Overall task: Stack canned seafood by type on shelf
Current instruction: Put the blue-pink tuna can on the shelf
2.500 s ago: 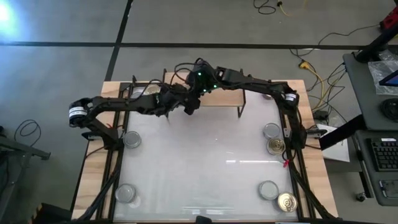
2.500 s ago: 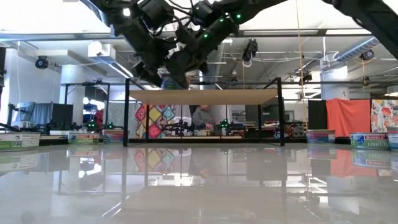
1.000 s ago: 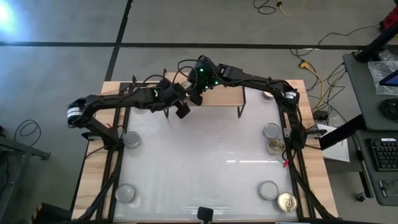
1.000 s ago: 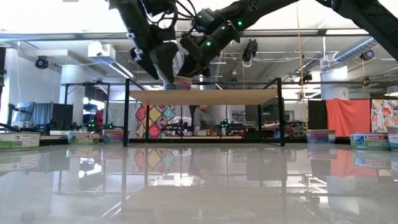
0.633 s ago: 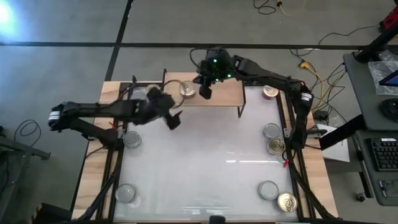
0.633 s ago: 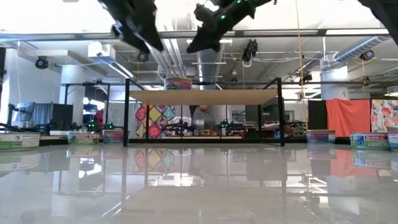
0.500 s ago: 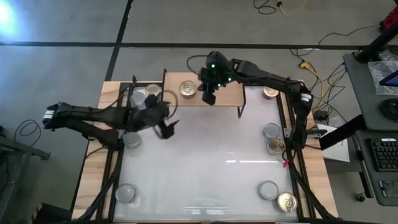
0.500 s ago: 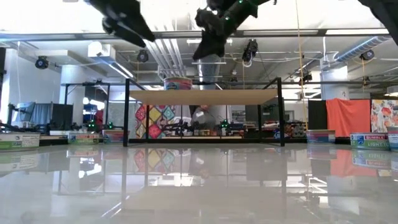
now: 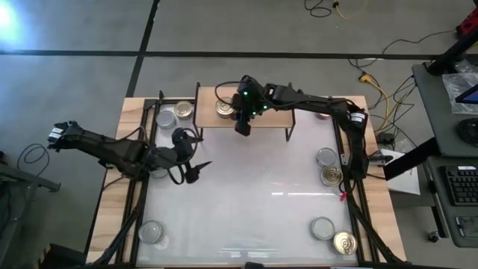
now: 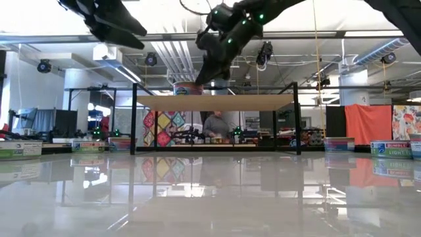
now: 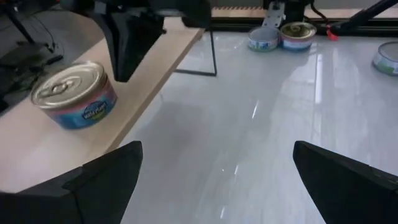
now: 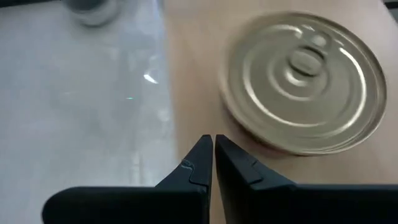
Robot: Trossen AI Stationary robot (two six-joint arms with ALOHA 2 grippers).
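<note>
On the low light-wood shelf with black legs point(image 9: 265, 116), one short round gold-lidded tin point(image 9: 224, 108) is sitting upright. The right gripper point(image 9: 243, 128) (fingers pressed together, empty) is hovering just beside it. The left gripper point(image 9: 196, 171) is hanging wide, empty, above the white table point(image 9: 254, 202).

robotics lab / workshop, big open industrial hall. low view: exposed ceiling ducts point(image 10: 181, 56), strip lights, more black-framed tables point(image 10: 85, 105) further back with gear on them, an orange cloth point(image 10: 367, 123) hung on the right, a person point(image 10: 214, 125) seated at a bench behind. high view: bare concrete floor point(image 9: 75, 82) with black tape lines, loose yellow and black cables point(image 9: 373, 78), a desk with a keyboard point(image 9: 457, 187) at the right edge. test table point(image 9: 246, 202) itself is a white top on a black frame with two arms bolted on
</note>
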